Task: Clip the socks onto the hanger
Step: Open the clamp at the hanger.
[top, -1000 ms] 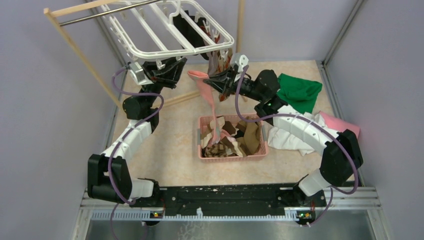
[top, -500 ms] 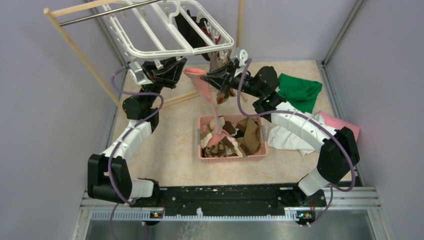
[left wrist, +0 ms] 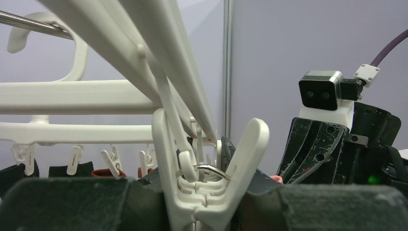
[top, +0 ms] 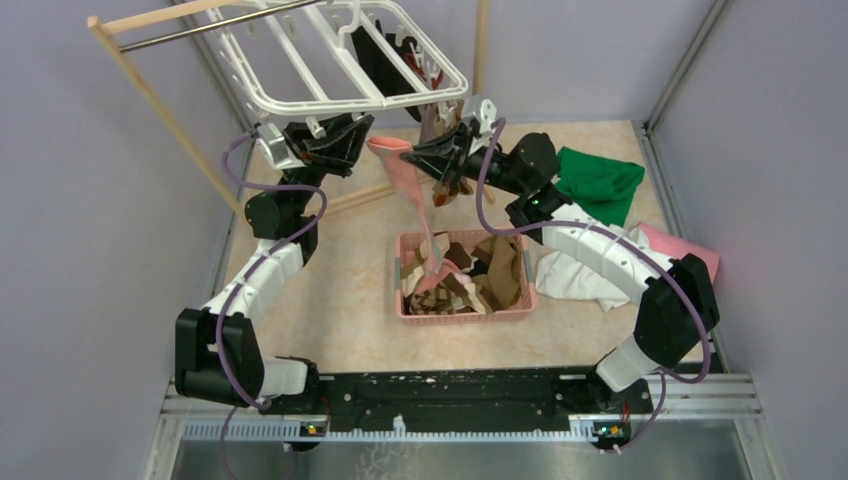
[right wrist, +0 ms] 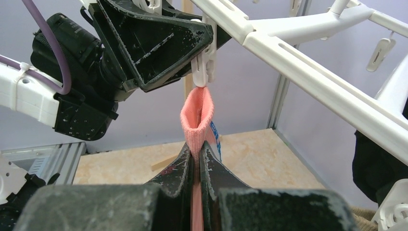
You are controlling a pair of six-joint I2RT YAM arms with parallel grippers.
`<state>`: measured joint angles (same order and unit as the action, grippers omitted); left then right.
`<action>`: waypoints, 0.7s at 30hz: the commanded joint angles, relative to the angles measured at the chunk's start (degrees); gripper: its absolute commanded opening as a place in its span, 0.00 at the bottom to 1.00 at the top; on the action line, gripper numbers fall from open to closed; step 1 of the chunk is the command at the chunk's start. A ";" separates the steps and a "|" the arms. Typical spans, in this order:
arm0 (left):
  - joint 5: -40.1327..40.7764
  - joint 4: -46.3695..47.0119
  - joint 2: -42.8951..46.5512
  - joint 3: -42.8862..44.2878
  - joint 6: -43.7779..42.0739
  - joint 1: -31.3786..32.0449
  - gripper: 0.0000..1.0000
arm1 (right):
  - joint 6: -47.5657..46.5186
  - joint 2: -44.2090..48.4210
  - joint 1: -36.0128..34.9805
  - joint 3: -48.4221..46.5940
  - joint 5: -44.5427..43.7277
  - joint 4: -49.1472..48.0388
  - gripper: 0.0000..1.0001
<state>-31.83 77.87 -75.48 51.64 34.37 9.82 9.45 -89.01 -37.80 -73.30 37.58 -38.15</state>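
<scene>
Table (top: 340, 280): pale, walled surface; both arms are mounted at its near edge.
Wooden rack (top: 160, 107): stands at the far left and carries a metal rod.
Hanger (top: 350, 102): white plastic grid frame, hung from the rod and tilted, with small clips dangling beneath. Dark socks (top: 375, 55) hang from its far side.
White cloth (top: 575, 275): crumpled, lying right of the basket.
Green cloth (top: 598, 185): lies at the far right, beside the right arm.
Basket (top: 465, 313): pink, mid-table, heaped with brown, cream and patterned socks.
Pink cloth (top: 680, 250): at the right edge, partly under the white one.
Pink sock (right wrist: 197, 115): held up below the hanger's near edge, cuff uppermost. Its length trails down, with the lower end reaching the basket. The top of the cuff meets the lower end of a clip; whether the clip bites it cannot be told.
Left gripper (left wrist: 204, 207): raised under the hanger, fingers closed on that clip (right wrist: 204, 65).
Right gripper (right wrist: 196, 159): fingers pressed together, pinching the pink sock just beneath the cuff, facing the left gripper closely.
</scene>
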 commanded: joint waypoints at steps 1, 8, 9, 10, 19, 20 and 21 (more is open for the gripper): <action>0.46 2.21 0.95 2.16 -0.38 0.19 0.17 | -1.56 0.81 -0.10 -3.15 0.80 -2.74 0.00; 0.24 2.05 1.12 2.08 -0.20 0.19 0.17 | -3.53 1.30 -0.86 -3.68 -0.66 -1.56 0.00; 0.17 2.07 1.13 2.07 -0.18 0.19 0.17 | -3.66 1.22 -0.86 -3.92 -0.81 -1.43 0.00; 0.11 2.03 1.19 2.06 -0.12 0.19 0.17 | -3.66 1.13 -0.91 -4.21 -0.91 -1.38 0.00; 0.10 1.73 1.60 1.63 -0.36 0.19 0.17 | -2.91 0.96 -1.27 -5.27 -1.05 -2.53 0.00; 0.18 1.69 1.64 1.63 -0.42 0.19 0.17 | -2.82 0.96 -1.34 -5.23 -0.90 -2.66 0.00; 0.18 1.60 1.60 1.62 -0.43 0.19 0.17 | -2.78 1.02 -1.37 -5.19 -0.79 -2.83 0.00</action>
<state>-31.86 77.84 -75.48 51.66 34.37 9.82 6.61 -89.01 -38.52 -75.50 36.69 -37.52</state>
